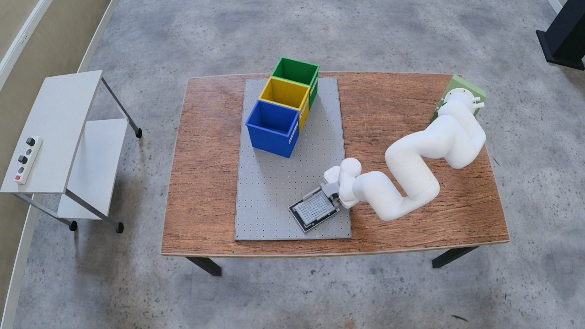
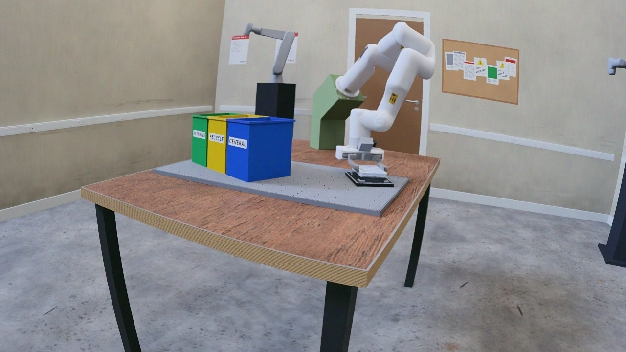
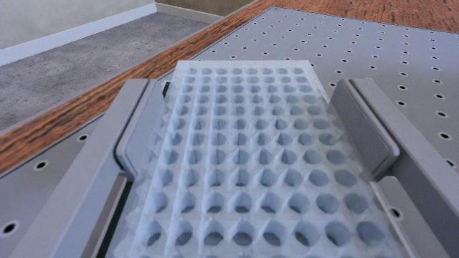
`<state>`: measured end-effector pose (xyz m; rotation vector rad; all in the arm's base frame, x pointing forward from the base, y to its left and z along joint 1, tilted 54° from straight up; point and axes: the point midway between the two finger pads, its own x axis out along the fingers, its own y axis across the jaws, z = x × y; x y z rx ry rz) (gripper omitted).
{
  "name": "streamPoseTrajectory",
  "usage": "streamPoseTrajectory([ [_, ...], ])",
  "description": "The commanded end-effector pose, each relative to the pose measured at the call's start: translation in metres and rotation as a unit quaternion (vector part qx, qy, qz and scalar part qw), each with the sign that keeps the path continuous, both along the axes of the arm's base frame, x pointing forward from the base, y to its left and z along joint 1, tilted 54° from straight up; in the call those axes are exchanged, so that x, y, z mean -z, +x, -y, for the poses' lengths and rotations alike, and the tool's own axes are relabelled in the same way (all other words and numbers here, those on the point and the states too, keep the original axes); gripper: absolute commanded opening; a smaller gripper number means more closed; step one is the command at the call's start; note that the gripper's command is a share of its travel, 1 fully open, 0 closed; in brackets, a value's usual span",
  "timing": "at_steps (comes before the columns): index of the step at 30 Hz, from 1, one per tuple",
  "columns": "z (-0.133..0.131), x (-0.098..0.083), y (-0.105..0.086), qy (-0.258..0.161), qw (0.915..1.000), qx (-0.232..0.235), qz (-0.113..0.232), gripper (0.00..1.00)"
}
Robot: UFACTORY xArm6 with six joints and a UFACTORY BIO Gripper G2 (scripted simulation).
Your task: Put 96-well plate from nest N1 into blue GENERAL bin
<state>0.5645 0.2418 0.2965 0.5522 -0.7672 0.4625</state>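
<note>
The pale 96-well plate (image 1: pixel 314 207) (image 2: pixel 372 169) (image 3: pixel 239 143) is level between the fingers of my gripper (image 1: pixel 320 203) (image 2: pixel 369 167) (image 3: pixel 247 125), which is shut on its two long sides. The plate appears slightly raised above the black plate nest N1 (image 1: pixel 297 221) (image 2: pixel 371 181), though the gap is small. The blue bin (image 1: pixel 269 140) (image 2: pixel 269 148), labelled GENERAL, stands upright with its top open. My gripper is low over the nest, well away from this bin. The bin's floor is hidden.
The yellow RECYCLE bin (image 1: pixel 284 92) (image 2: pixel 216 153) and green RETURNS bin (image 1: pixel 297 71) (image 2: pixel 199 150) stand upright in a row behind the blue one, close together. All stand on the grey perforated board (image 1: pixel 261 196) (image 2: pixel 315 186) (image 3: pixel 380 72). A white cart (image 1: pixel 61 122) stands left of the table.
</note>
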Motion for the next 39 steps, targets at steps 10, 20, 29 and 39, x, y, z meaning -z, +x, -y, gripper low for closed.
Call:
streamPoseTrajectory([
  [10,0.005,-0.005,-0.004,0.0,1.0,0.001,0.001,0.0],
  [20,0.008,-0.008,-0.006,0.0,1.0,0.001,0.001,0.0],
  [29,0.017,-0.017,-0.014,0.0,1.0,0.001,0.001,0.0],
  [39,0.025,-0.025,-0.021,0.0,1.0,0.001,0.001,0.0],
])
